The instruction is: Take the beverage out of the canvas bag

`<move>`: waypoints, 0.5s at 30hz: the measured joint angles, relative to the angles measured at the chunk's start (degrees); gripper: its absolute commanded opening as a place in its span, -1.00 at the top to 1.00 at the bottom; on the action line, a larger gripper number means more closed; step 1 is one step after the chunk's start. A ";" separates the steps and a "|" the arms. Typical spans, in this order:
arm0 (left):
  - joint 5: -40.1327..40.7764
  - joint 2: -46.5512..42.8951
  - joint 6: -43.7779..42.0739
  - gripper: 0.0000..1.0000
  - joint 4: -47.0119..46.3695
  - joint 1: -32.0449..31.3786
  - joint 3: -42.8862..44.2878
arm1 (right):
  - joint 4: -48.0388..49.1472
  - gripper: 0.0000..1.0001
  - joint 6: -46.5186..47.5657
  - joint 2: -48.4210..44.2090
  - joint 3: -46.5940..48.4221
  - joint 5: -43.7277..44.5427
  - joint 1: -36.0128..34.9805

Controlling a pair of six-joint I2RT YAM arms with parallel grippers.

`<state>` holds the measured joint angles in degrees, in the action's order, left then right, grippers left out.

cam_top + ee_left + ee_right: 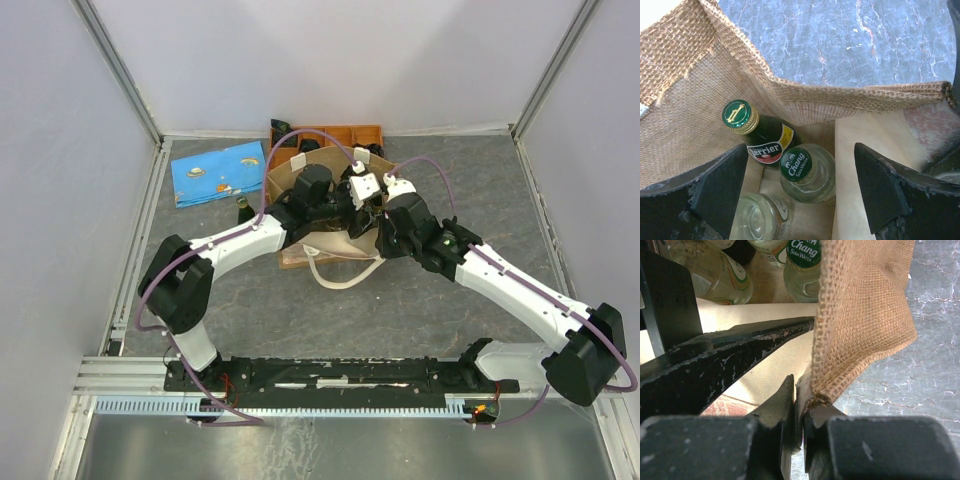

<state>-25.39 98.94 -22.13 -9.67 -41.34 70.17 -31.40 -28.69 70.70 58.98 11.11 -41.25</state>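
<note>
Top external: is looking down from high above the table's [450,330] near edge, far off.
Left wrist: is peering down into the canvas bag [685,110], very near.
Right wrist: is hugging the bag's rim, facing inward.
Shared: both wrist views are catching the Chang bottle [796,164].

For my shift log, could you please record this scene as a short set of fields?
bag: canvas bag, mouth open
contents: Perrier bottle, Chang soda water bottle, more clear bottles
left gripper: open, over the bottles
right gripper: shut on the bag's rim
nearby: orange tray behind the bag; blue patterned pouch to its left
progress: neither gripper holds a bottle
</note>
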 measured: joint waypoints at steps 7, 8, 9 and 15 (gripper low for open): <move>-0.28 1.07 0.09 -0.62 -2.78 0.09 -0.28 | -0.35 0.71 -0.22 0.00 0.00 0.00 0.02; -0.35 1.18 0.11 -0.60 -3.06 0.09 -0.28 | -0.35 0.71 -0.24 0.00 0.00 0.00 0.02; -0.42 1.27 0.13 -0.60 -3.34 0.09 -0.33 | -0.35 0.71 -0.28 0.00 0.00 0.00 0.02; -0.48 1.42 1.07 -0.74 -5.40 0.09 -1.57 | -0.59 0.71 -0.17 0.02 -0.09 -0.02 0.02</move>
<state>-25.87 100.36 -21.06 -15.07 -41.25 68.60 -31.99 -28.86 70.72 58.89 11.09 -41.23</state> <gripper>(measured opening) 0.821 0.150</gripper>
